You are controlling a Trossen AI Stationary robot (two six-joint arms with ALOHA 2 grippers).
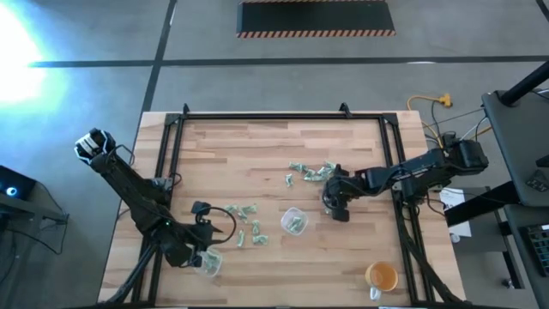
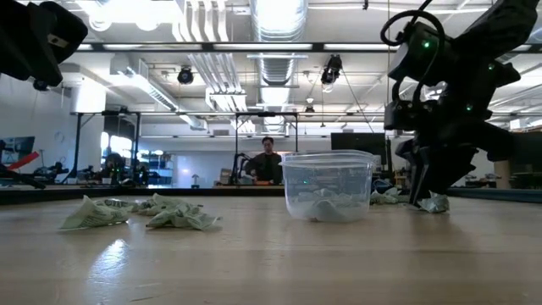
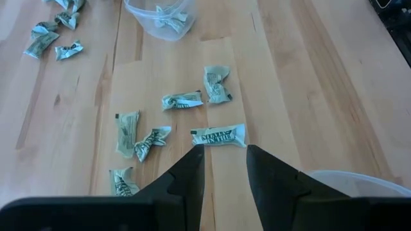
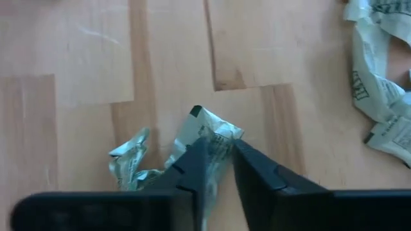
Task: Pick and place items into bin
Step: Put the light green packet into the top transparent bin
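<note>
The items are small green-and-white crumpled wrappers. One loose group (image 1: 247, 225) lies left of a clear cup (image 1: 294, 221) that holds a few wrappers, and a pile (image 1: 312, 171) lies farther back. My right gripper (image 4: 218, 157) stands low over the table right of that cup, shut on one wrapper (image 4: 215, 131), with another wrapper (image 4: 130, 159) beside it. My left gripper (image 3: 223, 157) is open near the table's near-left, its fingertips well above the table. A second clear cup (image 1: 209, 264) sits right beside it. My right gripper pinches a crumpled wrapper between its two fingers, on the wrapper's near part (image 4: 217, 146). The fingers come from above, slanting down. The wrapper's free end (image 4: 207, 120) sticks out past the fingertips, and in the low view it still lies on the table (image 2: 437, 203).
An orange mug (image 1: 381, 276) stands near the table's near-right corner. A black frame rail (image 1: 283, 116) runs along the far edge and down both sides. More wrappers (image 3: 135, 131) lie scattered before my left gripper. A person (image 2: 268, 161) stands in the room beyond the table.
</note>
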